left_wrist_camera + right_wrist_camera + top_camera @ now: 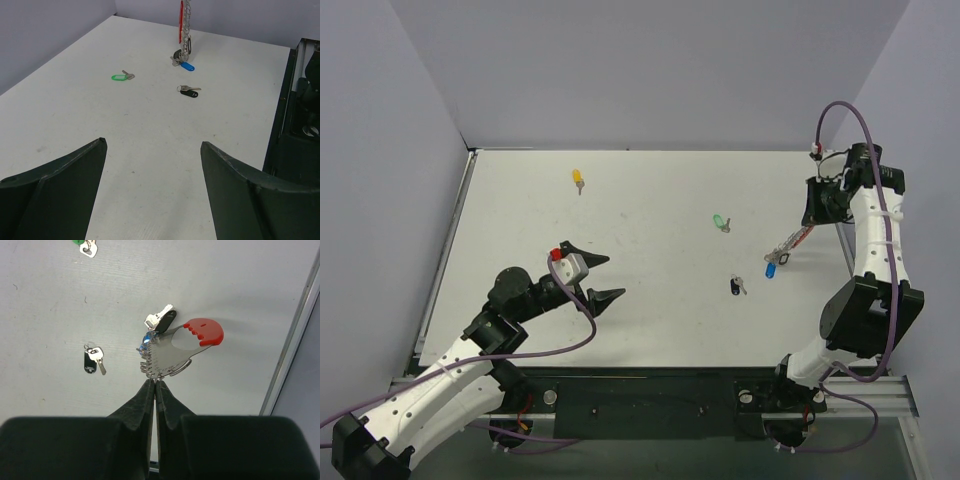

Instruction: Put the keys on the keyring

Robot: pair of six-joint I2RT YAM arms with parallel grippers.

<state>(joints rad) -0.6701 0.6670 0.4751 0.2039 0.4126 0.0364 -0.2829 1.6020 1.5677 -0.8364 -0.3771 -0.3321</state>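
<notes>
– Over by the table's [650, 330] right edge, your right gripper [154, 385] has its fingers pressed together on the keyring [165, 357], red tag [204, 333] outward, with a blue key [771, 268] at its low end near the tabletop.

– Agreed. Your left gripper [152, 145] is spread wide, holding nothing, with bare table ahead of you. The green key [120, 77] and black key [189, 92] lie apart mid-table, and the yellow key [578, 178] lies alone near the far wall.
</notes>
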